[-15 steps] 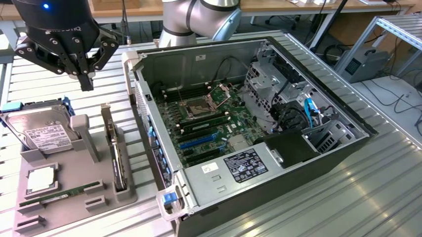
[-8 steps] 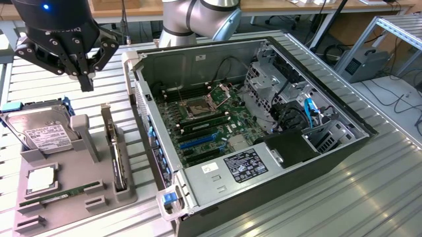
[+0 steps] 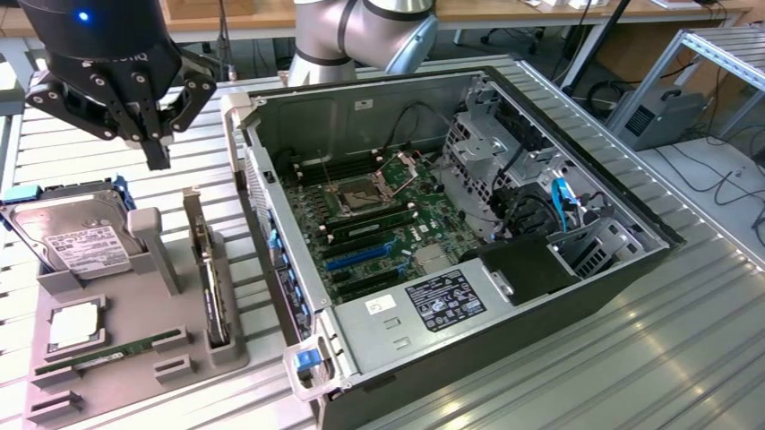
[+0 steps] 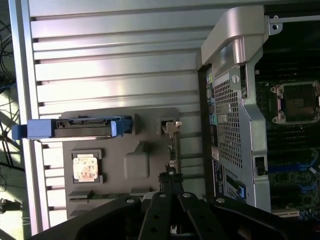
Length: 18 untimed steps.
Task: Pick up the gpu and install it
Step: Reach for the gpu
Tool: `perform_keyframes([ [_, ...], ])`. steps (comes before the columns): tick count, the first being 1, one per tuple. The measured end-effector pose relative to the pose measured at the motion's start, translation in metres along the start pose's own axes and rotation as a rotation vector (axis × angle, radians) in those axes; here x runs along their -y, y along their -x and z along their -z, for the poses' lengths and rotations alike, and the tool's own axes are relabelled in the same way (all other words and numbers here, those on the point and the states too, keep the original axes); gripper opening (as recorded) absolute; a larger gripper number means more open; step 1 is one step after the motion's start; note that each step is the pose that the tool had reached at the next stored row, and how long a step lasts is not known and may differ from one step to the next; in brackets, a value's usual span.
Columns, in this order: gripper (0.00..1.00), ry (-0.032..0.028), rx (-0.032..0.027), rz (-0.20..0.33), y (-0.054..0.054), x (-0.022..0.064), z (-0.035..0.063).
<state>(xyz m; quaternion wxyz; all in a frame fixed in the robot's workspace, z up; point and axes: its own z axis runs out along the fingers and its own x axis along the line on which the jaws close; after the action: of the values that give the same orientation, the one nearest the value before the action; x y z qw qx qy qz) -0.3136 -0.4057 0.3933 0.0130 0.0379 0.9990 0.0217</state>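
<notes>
My tool point(image 3: 158, 158) hangs closed, its two fingers pressed together with nothing between them. It sits well above the worktop point(image 3: 622, 358), clear of everything under it.

The gpu point(image 3: 213, 291) is below the tool and apart from it. It stands on its long edge in a slot of the grey holder tray point(image 3: 120, 376), with its silver bracket end at the end nearest the tool. Through the wrist camera I see the tool's point(image 4: 170, 181) closed tips lined up almost over the thin top edge of the gpu point(image 4: 172, 150), so the card runs straight out ahead of the fingers.

Also below the tool, on the side of the gpu away from the case, the same tray point(image 4: 135, 165) carries a hard drive point(image 3: 74, 240) in a blue caddy, a processor chip point(image 3: 74, 327) lying flat and a narrow RAM stick point(image 3: 107, 351). The wrist camera shows the hard drive point(image 4: 80, 127) and the chip point(image 4: 85, 168) too.

On the tool's other side, just beyond the gpu, the open computer case point(image 3: 347, 112) lies on the worktop with its motherboard point(image 3: 382, 224) exposed. Its perforated rear panel point(image 4: 232, 120) faces the tray.
</notes>
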Motion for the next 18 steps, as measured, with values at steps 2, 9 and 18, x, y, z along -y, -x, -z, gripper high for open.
perform_keyframes([
  [2,0.11,0.0,0.0,0.0,0.0001,0.001,0.0],
  [9,0.11,0.0,0.0,0.0,0.0003,0.0039,0.0002],
  [18,0.11,-0.0002,0.0001,0.0,0.0005,0.0065,0.0003],
])
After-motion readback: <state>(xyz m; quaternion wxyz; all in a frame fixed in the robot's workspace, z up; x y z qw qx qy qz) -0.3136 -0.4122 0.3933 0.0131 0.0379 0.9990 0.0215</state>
